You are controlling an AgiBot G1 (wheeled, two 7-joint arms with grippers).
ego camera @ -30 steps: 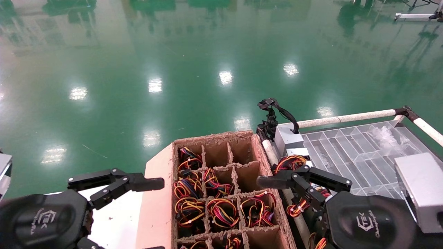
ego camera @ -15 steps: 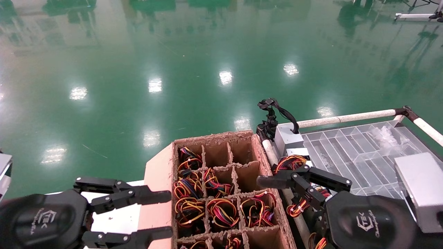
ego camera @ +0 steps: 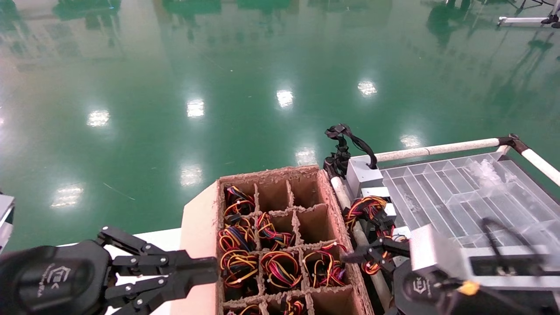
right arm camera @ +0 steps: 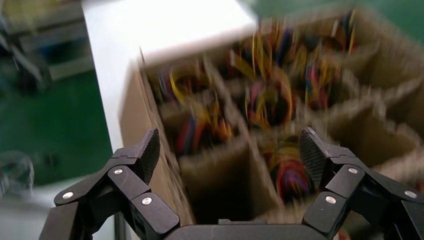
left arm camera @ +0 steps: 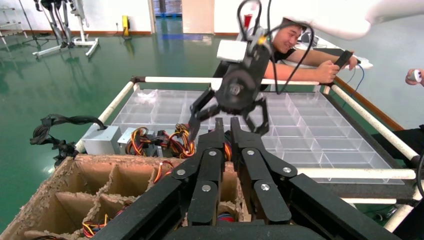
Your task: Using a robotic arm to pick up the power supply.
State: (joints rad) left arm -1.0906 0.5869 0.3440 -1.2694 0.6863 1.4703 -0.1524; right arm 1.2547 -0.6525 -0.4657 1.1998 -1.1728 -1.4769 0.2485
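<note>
I read the power supply [ego camera: 375, 192], a small grey metal oblong box, as lying on the clear plastic divider tray [ego camera: 459, 188], at its corner just beside the brown cardboard divider box [ego camera: 271, 173]. Its bundle of red, yellow and orange wires [ego camera: 365, 209] spills toward me.

By my judgement the casing is stiff, fairly heavy for its size and smooth enough to slip, while the wires are floppy and would let it swing. I'd take hold across the narrow sides of the metal body, not the wires.

My right black linkage-fingered tool [right arm camera: 230, 145] is spread wide and holds nothing, hanging low near that wire bundle and the box's rim. Compared with half a second ago, its wrist has dropped and tilted, with the silver camera block still on top. My left tool [ego camera: 205, 267] has gone from spread to nearly pinched together, empty, at the box's left flap.
</note>
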